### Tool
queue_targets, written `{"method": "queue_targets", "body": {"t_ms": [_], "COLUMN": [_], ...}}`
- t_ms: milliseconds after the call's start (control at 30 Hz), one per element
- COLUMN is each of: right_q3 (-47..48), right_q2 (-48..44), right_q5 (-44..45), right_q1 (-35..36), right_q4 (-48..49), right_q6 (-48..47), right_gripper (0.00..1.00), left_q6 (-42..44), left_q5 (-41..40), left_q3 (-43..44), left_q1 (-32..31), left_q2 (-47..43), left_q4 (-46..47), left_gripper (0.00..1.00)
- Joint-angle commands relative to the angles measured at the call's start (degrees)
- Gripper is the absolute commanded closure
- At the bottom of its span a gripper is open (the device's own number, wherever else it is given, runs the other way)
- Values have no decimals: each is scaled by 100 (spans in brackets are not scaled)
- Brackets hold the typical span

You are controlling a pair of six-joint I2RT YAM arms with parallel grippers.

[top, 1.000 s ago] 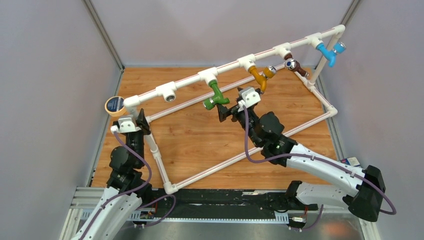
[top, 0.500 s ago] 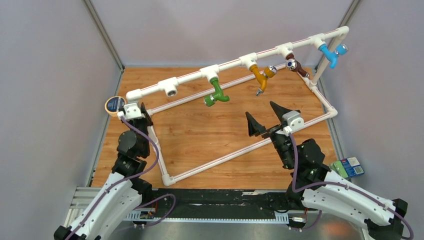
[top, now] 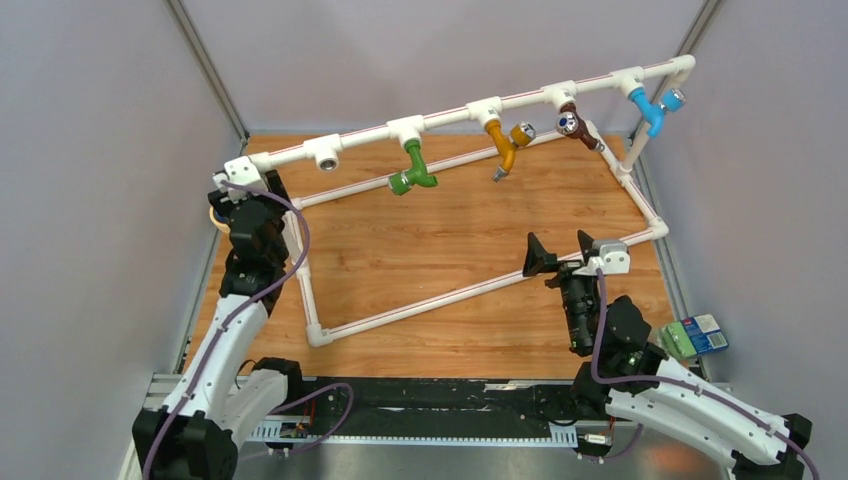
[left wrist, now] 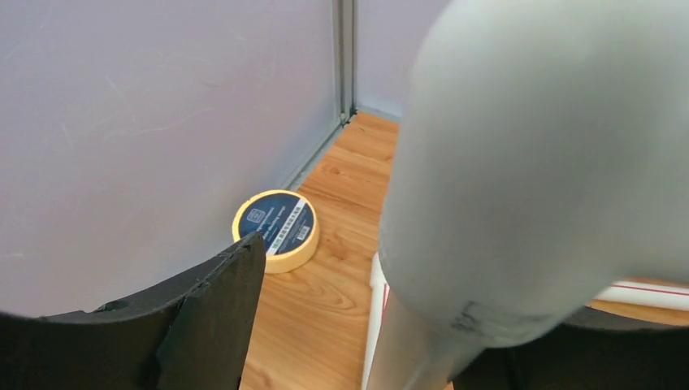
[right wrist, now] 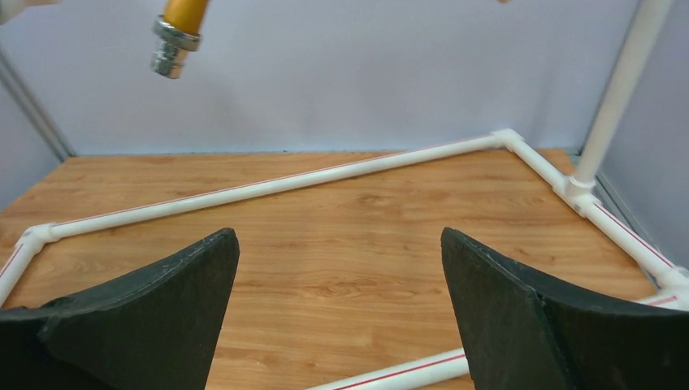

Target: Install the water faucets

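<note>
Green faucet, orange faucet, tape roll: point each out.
green faucet (top: 414,163), top external view, its curved neck
orange faucet (top: 503,148), top external view, mid body
tape roll (left wrist: 275,224), left wrist view, blue label face

A blurred elbow of the frame covers 1 finger of the left gripper. Tape left of the frame is partly behind the other finger. The orange faucet above the frame is cut off at top.

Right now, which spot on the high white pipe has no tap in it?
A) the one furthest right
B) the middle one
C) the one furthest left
C: the leftmost fitting is an open hole; the green faucet, orange faucet, brown faucet and blue faucet fill the rest.
</note>
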Motion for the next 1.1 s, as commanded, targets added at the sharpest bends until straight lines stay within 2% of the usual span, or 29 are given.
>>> {"method": "queue_targets", "body": {"t_ms": [0, 133, 300, 500, 667, 833, 1067], "right_q3": [-34, 175, 519, 765, 704, 695, 686], "right_q2": [55, -112, -814, -1571, -1948, -2099, -2143], "right_q5": [1350, 1273, 676, 331, 999, 1755, 1897], "right_q1": [12, 12, 12, 4, 3, -5, -76], "right_q4": [-38, -247, -671, -1057, -1084, -1093, -1110], "right_q6": [581, 503, 127, -533, -701, -613, -569], "right_gripper": [0, 0, 0, 0, 0, 0, 0], "left_q6": [-722, -1197, -1593, -1462, -1242, -1198, -1101], "left_q5": [336, 670, 1100, 1443, 1681, 1778, 1814], "left_q3": [582, 240, -270, -736, -1009, -1027, -1000], "left_q1": [98, 98, 98, 98, 90, 90, 90], "left_q2": [-591, -1778, -3489, -4898, -5409, -5296, -5234], "left_q4": [-1046, -1952, -2927, -3262, -3210, -3192, -3192], "left_gripper": [19, 19, 19, 19, 19, 19, 19]}}
